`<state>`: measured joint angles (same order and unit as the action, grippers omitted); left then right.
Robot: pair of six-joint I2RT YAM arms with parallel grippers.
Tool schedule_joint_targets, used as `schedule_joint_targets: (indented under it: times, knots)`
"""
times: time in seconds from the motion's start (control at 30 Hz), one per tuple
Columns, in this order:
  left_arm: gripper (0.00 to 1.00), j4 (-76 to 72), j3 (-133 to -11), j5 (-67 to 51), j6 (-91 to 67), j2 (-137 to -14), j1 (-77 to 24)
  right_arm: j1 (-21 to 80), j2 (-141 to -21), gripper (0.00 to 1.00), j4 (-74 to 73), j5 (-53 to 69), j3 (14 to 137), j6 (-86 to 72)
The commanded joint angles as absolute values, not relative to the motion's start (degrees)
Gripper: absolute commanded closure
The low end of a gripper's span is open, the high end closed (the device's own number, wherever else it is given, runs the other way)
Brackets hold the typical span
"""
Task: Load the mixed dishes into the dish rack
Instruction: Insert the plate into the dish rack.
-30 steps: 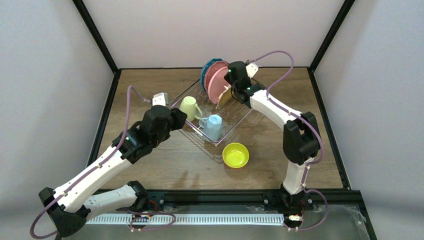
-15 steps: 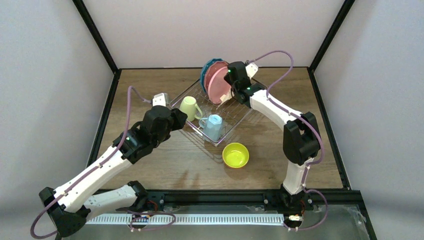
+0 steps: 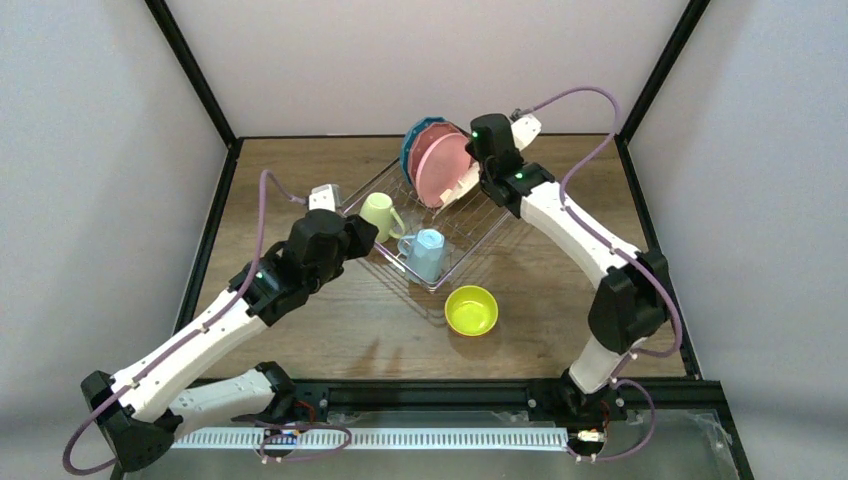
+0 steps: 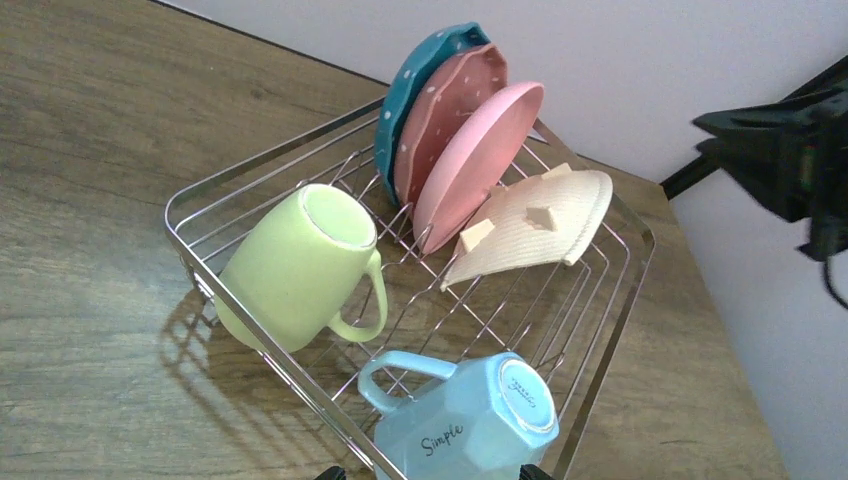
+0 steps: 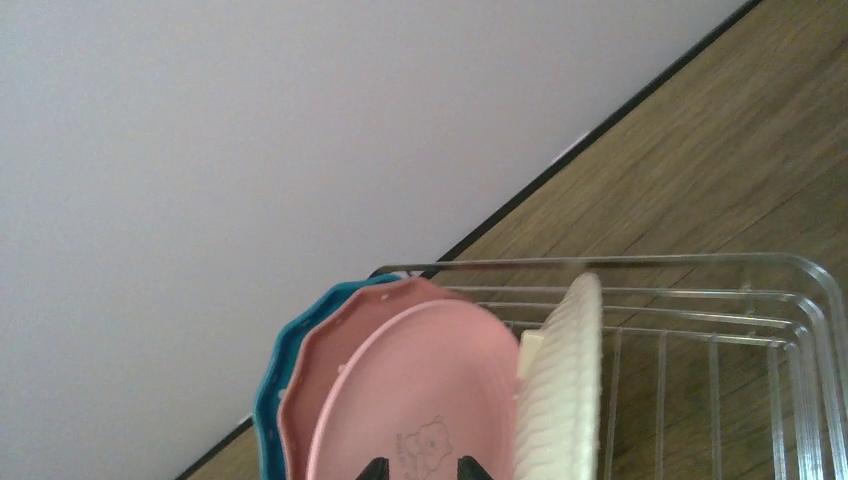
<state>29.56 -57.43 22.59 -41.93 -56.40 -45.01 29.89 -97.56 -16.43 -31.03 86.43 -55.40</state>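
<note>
In the dish rack, the woven tan plate [image 4: 530, 225] leans loose. The spread right claw [image 5: 420, 466] could knock it flat. The left claw [image 3: 360, 232] is spread too.

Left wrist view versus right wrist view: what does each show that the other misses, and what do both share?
Only left wrist: the pale green mug and light blue mug in the dish rack. Only right wrist: a bear print on the plain pink plate. Both: the rack, that plate, the teal dotted plate, the pink dotted plate and the woven tan plate.
</note>
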Motion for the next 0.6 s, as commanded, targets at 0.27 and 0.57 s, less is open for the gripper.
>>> schedule_joint_targets:
  times: [0.27, 0.57]
  knots:
    - [0.0, 27.4, -58.8, 19.9, -39.1, -57.3, -44.8, 28.8, -94.5, 0.99, -29.5, -35.4, 78.3, -58.9]
    - [0.0, 27.5, -62.2, 19.8, -37.2, -62.2, -44.9, 27.0, -101.2, 0.99, -27.1, -31.5, 80.6, -57.2]
